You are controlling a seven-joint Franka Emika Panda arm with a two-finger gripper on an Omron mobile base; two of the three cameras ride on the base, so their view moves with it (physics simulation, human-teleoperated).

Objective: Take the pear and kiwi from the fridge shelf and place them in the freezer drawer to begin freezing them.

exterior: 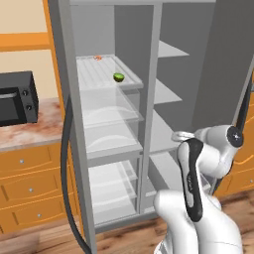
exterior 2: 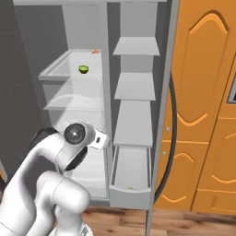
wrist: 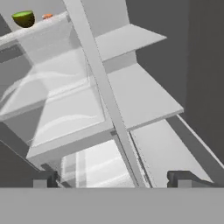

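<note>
Hand view, Ben: the pincer (wrist: pixel 113 180) stands wide open with nothing between its dark tips. Where's the fruit?

Up on the ribbed translucent whitish fridge shelf (exterior: pixel 99 74), Ana. The small oval kiwi, bright green with a dark brown side (exterior: pixel 118 77), sits near the shelf's front edge, well above the hand. A small pale yellow-green speck (exterior 2: pixel 131 188) lies at the front of the plain light-grey pull-out freezer drawer (exterior 2: pixel 131 196). I judge that's the pear, already delivered, though it's too small to be sure.

So the kiwi is the step in hand. How should it go?

Lift the hand to shelf height first, then come in over the raised rim. Straddle the kiwi across its short side and close gently, since a round fruit can roll away.

Anything in the way?

The grey upright divider (wrist: pixel 100 87) between the fridge's two halves runs just beside the path. The hand has to stay on the shelf's side of it. Clear translucent bins (exterior: pixel 106 106) sit directly under the shelf, so rising too close to them risks a knock. A tiny orange item (exterior: pixel 98 57) rests at the back of the same shelf, apart from the kiwi, and should be left alone. The black microwave (exterior: pixel 17 99) on the mottled stone counter (exterior: pixel 30 131) is well clear.
</note>
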